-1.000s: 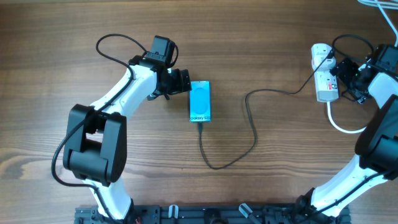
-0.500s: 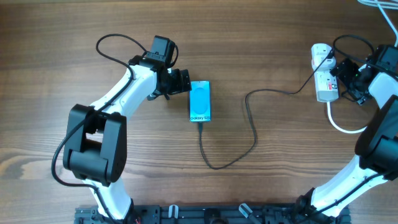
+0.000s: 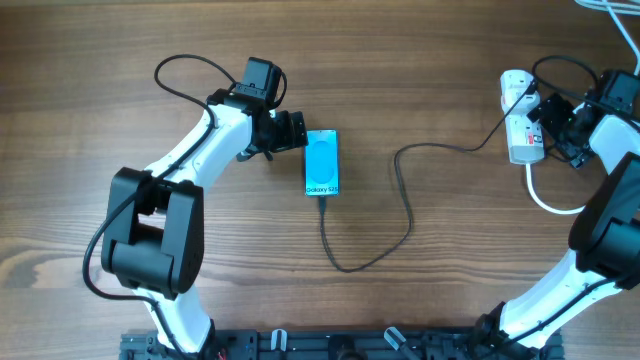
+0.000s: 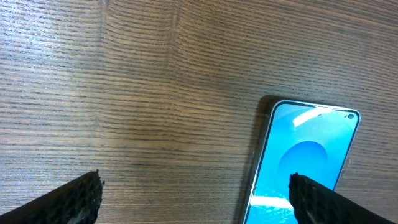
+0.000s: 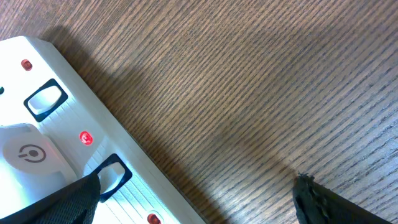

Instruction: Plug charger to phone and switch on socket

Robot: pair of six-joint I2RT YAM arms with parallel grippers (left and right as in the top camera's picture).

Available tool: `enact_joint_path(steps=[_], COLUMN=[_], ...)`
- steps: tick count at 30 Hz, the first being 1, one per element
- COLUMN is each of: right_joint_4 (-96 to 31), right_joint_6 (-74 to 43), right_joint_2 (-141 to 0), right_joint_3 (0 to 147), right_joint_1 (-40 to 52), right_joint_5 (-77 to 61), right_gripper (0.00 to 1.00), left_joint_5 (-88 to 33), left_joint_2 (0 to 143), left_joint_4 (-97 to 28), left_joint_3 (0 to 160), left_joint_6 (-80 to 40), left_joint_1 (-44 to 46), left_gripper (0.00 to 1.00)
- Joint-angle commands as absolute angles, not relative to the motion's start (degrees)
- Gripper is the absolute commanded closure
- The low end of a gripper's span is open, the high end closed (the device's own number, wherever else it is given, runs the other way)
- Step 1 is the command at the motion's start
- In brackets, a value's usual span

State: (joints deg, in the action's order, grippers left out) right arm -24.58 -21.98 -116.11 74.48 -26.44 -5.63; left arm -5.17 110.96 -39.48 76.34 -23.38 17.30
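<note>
Across the whole overhead frame ran the wooden surface. At upper right lay the white socket, and the right claw hung just beside its right edge, fingers spread wide and holding nothing. Left of centre, the left claw, equally spread and empty, stood just beside the upper left corner of the phone, which lay flat, screen up. The charger looped from the phone's lower end across the middle to the socket; its tip looked seated, though it was too small to be sure.

Switching on seemed the step in hand. Done well, the right claw would draw its fingers together, set one tip squarely over the rocker switch serving the charger's plug, and press straight down, lightly, so the socket neither slid nor tipped. A small red lamp glowed nearby; which outlet it marked could not be told.
</note>
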Motion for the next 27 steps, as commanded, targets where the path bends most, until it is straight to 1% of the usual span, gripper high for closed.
enact_joint_path(steps=[1, 5, 11, 16, 21, 27], right_joint_4=[-27.6, -28.8, -26.7, -24.6, -24.7, -25.1], right_joint_6=[-21.0, -23.1, -23.1, -22.5, -22.4, -22.5], right_joint_2=[-119.6, -119.6, -119.6, -119.6, -119.6, -119.6], right_joint_3=[71.5, 71.5, 71.5, 71.5, 71.5, 71.5], right_joint_1=[-24.2, -24.2, -24.2, -24.2, -24.2, -24.2], right_joint_5=[-1.5, 3.6, 3.6, -4.3, -7.8, -8.1], right_gripper=[0.0, 0.0, 0.01, 0.0, 0.0, 0.0], left_joint_5=[-4.4, -4.4, -4.4, -4.4, -4.4, -4.4], left_joint_2=[109.7, 109.7, 109.7, 109.7, 109.7, 109.7], left_joint_4=[-39.4, -39.4, -39.4, -39.4, -39.4, -39.4], left_joint_3=[76.1, 76.1, 76.1, 76.1, 76.1, 76.1], left_joint_6=[-22.7, -22.7, -22.7, -22.7, -22.7, -22.7], left_joint_1=[17.3, 17.3, 17.3, 17.3, 17.3, 17.3], left_gripper=[0.0, 0.0, 0.0, 0.0, 0.0, 0.0])
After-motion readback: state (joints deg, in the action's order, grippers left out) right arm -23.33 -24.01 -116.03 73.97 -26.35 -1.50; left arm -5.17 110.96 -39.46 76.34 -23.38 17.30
